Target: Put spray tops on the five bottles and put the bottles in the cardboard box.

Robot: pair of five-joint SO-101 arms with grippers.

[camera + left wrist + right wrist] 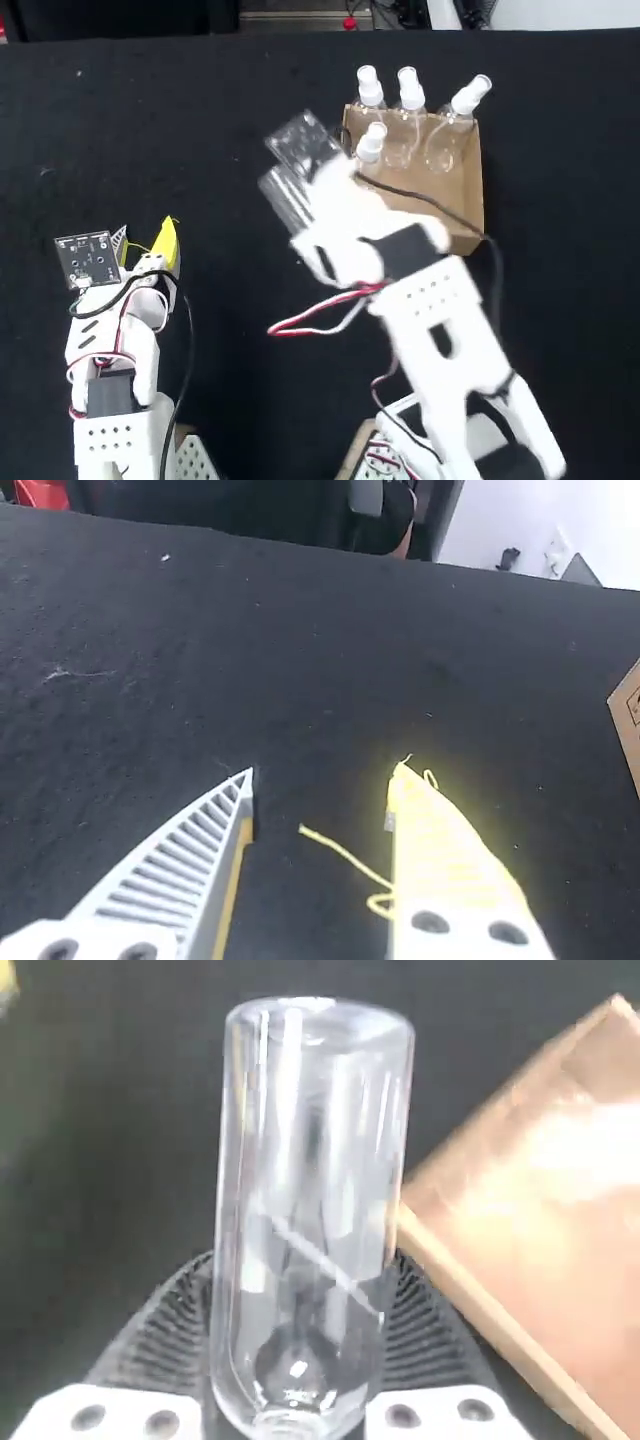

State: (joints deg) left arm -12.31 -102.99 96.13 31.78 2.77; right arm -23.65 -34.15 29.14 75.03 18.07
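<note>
A cardboard box (466,212) sits at the back right of the black table, with several clear bottles standing in it, each with a white spray top (371,88). My right gripper (322,197) is shut on another clear bottle (298,168), held just left of the box and above the table. In the right wrist view this bottle (310,1210) points base-first away from the camera between the ribbed fingers (175,1310), with the box's edge (520,1220) beside it. My left gripper (325,772) is open over bare table at the front left, with nothing between its fingers.
A small dark circuit board (88,256) is mounted beside the left arm's gripper (150,250). Red and white cables (310,318) hang from the right arm. The box's corner (630,720) shows far off in the left wrist view. The table's far edge runs behind the box.
</note>
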